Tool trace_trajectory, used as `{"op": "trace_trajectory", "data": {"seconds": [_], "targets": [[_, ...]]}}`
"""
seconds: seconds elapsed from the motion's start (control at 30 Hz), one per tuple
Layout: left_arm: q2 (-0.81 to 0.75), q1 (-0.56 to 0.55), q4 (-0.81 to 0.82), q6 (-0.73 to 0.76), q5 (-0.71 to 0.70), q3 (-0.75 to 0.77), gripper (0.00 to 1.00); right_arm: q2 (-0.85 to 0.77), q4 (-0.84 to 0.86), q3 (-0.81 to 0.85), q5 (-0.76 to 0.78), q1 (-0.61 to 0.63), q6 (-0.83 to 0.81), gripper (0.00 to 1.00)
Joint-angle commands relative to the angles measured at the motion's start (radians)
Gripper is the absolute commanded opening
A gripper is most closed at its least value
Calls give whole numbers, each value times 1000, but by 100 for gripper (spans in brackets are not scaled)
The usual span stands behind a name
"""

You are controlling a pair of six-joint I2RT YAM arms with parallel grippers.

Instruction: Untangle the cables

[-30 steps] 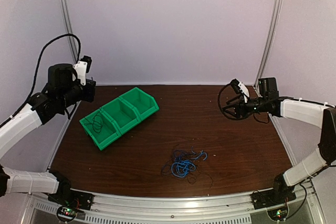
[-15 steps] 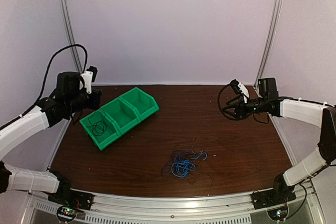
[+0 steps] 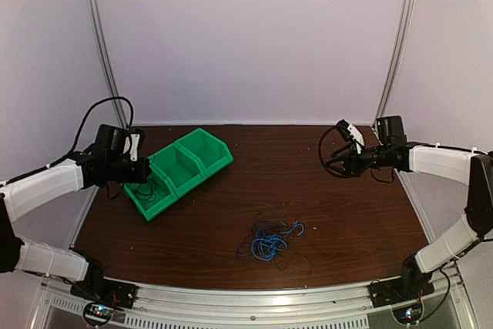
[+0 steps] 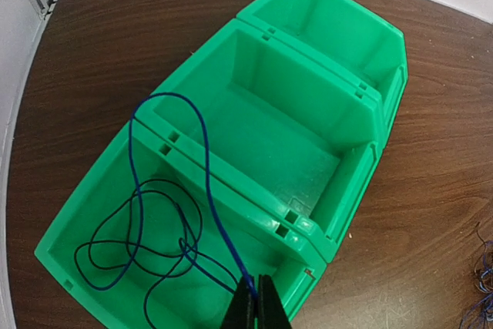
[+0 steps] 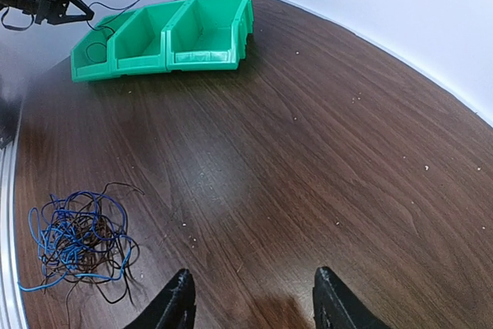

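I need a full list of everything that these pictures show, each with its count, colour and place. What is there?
green bins: three, green, joined in a row, far left part of the table
single cable: one, dark blue, mostly coiled in the end bin nearest the left arm
cable tangle: one heap, blue and black, on the table, near front centre
table: one, dark brown wood
left gripper: one, black, shut on the single cable, above the end bin
right gripper: one, black, open and empty, above the table's right side
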Motion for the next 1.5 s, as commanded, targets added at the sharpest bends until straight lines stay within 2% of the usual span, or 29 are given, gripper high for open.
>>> {"op": "trace_trajectory", "data": {"seconds": [0.0, 0.2, 0.5, 0.63, 0.73, 0.93, 1.07, 1.17, 1.47], "targets": [[58, 10, 38, -45, 75, 11, 0, 12, -7, 10, -24, -5, -13, 53], [129, 18, 10, -53, 52, 46, 0, 14, -15, 11, -21, -5, -16, 53], [12, 41, -159, -53, -34, 50, 0, 25, -15, 14, -26, -6, -18, 53], [19, 49, -206, -86, 7, 36, 0, 36, -20, 20, -33, -4, -20, 53], [41, 50, -253, -92, 98, 67, 0, 35, -28, 21, -35, -5, -23, 53], [117, 50, -390, -161, 110, 147, 0, 22, -32, 19, -32, -6, -33, 53], [157, 52, -347, -194, 117, 150, 0, 31, -51, 28, -39, -6, -44, 52], [243, 74, -353, -210, 106, 191, 0, 37, -65, 35, -48, -5, -50, 53], [370, 132, -306, -201, 82, 254, 0, 27, -75, 34, -42, -5, -61, 53]]}}
